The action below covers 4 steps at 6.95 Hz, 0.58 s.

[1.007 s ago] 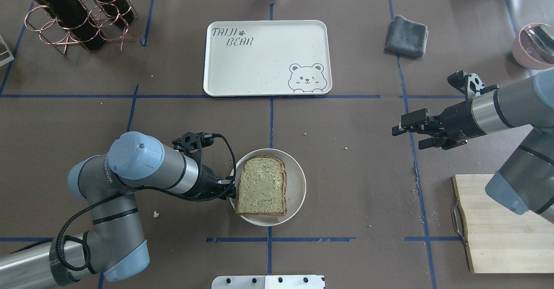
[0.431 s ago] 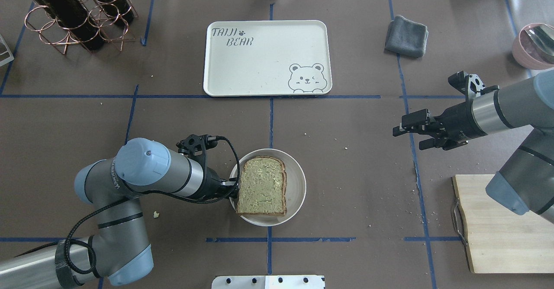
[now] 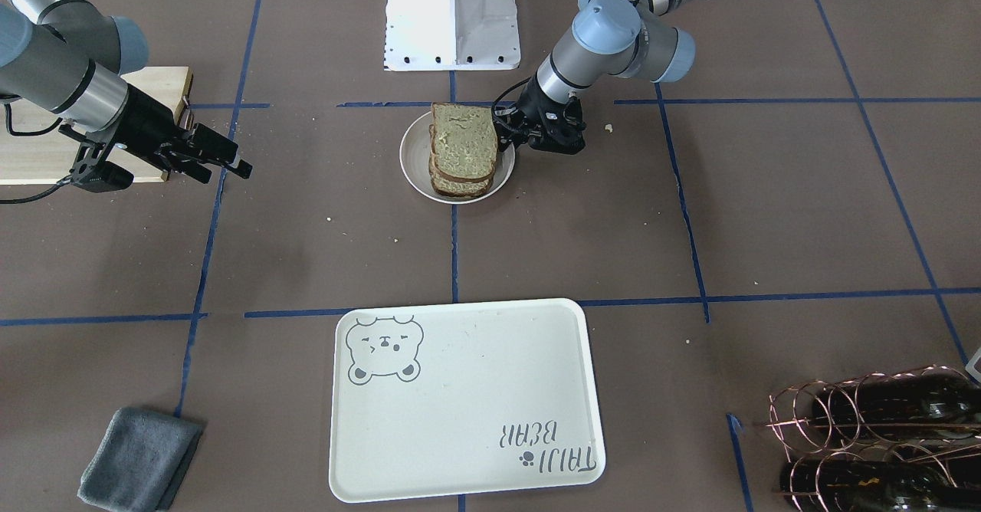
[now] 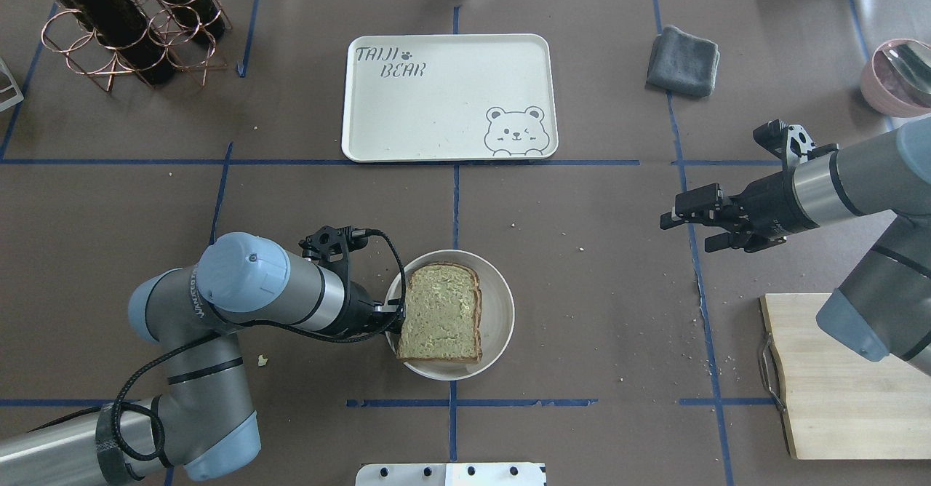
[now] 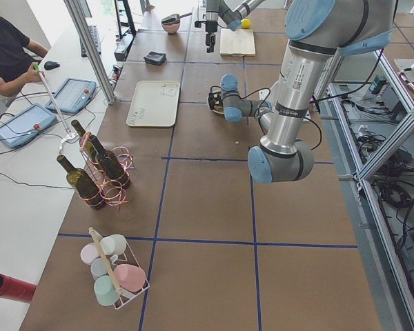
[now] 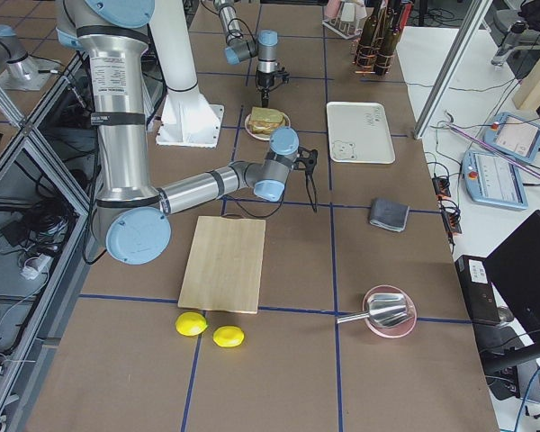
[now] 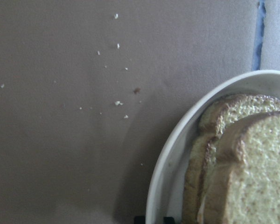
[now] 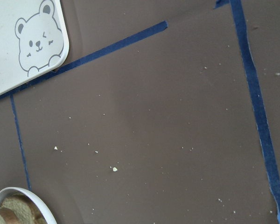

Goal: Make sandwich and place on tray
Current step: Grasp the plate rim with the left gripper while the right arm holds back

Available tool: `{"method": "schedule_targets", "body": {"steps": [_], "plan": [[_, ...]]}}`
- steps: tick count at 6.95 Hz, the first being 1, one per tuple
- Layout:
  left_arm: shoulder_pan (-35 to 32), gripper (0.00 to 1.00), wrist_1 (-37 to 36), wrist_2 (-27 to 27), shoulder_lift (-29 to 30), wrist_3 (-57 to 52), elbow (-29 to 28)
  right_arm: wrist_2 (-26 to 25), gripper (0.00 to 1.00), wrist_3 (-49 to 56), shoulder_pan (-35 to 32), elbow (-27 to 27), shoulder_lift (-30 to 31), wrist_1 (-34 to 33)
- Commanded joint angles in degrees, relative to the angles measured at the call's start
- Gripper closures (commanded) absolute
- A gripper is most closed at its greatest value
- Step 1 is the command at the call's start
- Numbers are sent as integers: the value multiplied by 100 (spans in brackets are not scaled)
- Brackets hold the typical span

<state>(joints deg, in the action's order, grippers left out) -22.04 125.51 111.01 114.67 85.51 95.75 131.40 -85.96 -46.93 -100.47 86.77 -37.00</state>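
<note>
The sandwich (image 4: 440, 311) is two stacked slices of greenish-tan bread with brown crust on a small round white plate (image 4: 498, 304). It also shows in the front view (image 3: 462, 144) and the left wrist view (image 7: 252, 158). The egg is hidden. My left gripper (image 4: 393, 313) is at the plate's left rim. In the left wrist view its dark tips (image 7: 153, 219) sit close together astride the rim (image 7: 172, 158). The cream tray (image 4: 436, 108) with the bear drawing lies beyond, bare. My right gripper (image 4: 687, 228) hovers open and empty to the right.
A pale wooden cutting board (image 4: 836, 377) lies at the near right. A grey cloth (image 4: 682, 60) lies right of the tray. A wire rack with wine bottles (image 4: 124, 20) stands at the far left. A pink bowl (image 4: 898, 75) sits at the far right edge.
My left arm has shifted a little to the right, bringing its gripper tighter against the plate's rim. The plate, the sandwich and the right arm have hardly moved.
</note>
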Motion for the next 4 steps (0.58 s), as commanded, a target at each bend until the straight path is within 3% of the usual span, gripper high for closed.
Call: {"method": "schedule_targets", "body": {"steps": [1,2,4], "plan": [[-2,100,9,8,21,18,-13,0,0,0,0,1,6,9],[-10,100,17,9,29,53,66,0,0,0,0,1,-3,9],[-246,100,209,17,134,1443,268,0,0,0,0,1,-3,9]]}}
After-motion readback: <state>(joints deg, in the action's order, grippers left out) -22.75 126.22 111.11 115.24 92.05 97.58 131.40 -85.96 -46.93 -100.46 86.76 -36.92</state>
